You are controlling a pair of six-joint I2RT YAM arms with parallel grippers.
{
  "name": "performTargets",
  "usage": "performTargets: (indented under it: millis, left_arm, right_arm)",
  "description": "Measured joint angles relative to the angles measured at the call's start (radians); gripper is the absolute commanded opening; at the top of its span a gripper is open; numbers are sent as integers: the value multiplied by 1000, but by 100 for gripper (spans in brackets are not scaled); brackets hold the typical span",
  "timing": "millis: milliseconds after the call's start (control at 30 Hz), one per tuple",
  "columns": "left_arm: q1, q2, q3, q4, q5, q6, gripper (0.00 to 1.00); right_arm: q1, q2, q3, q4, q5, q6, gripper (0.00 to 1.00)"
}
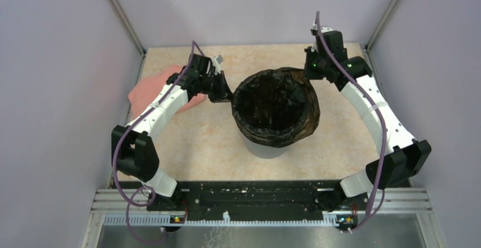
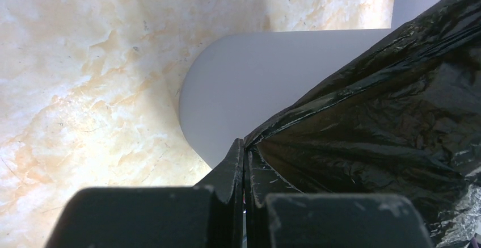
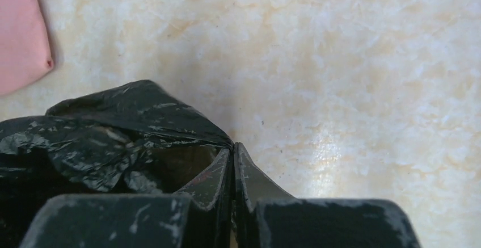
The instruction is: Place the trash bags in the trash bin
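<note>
Top external view shows the tabletop (image 1: 198, 140) with the grey bin (image 1: 264, 148) standing near its middle, between the two arms. The black bag (image 1: 275, 106) already sits in the bin. Its body hangs down inside, its mouth gapes upward, and its hem spills over the rim on all sides, so only a strip of grey wall shows on the near side. A pink cloth (image 1: 144, 92) lies to the left, apart from the bin and partly under the left arm.

The left claw (image 1: 222, 93) is at the bin's left rim, and the left wrist view shows its fingers pressed together on a taut fold of the bag, just outside the grey wall. The right claw (image 1: 311, 69) is at the far right rim, also clamped on the bag's edge.

The line between the two grips runs across the bin's mouth, from left to far right. The bin therefore lies inward from each claw, and each arm is nearest its own side. Seating the hem probably means drawing it outward and down over the rim.
</note>
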Motion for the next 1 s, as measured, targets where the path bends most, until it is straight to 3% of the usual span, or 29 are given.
performTargets:
  millis: [400, 567, 667, 1000]
  left_arm:
    - [0, -2, -97, 30, -26, -23, 0]
    - [0, -8, -128, 32, -39, -34, 0]
    - [0, -16, -129, 38, -43, -34, 0]
    - [0, -60, -139, 50, -42, -34, 0]
  right_arm:
    - [-171, -21, -332, 181, -322, 150, 1]
    - [-177, -26, -376, 209, -365, 193, 36]
    - [-180, -64, -376, 200, -353, 206, 49]
    - [-237, -303, -373, 85, -313, 236, 59]
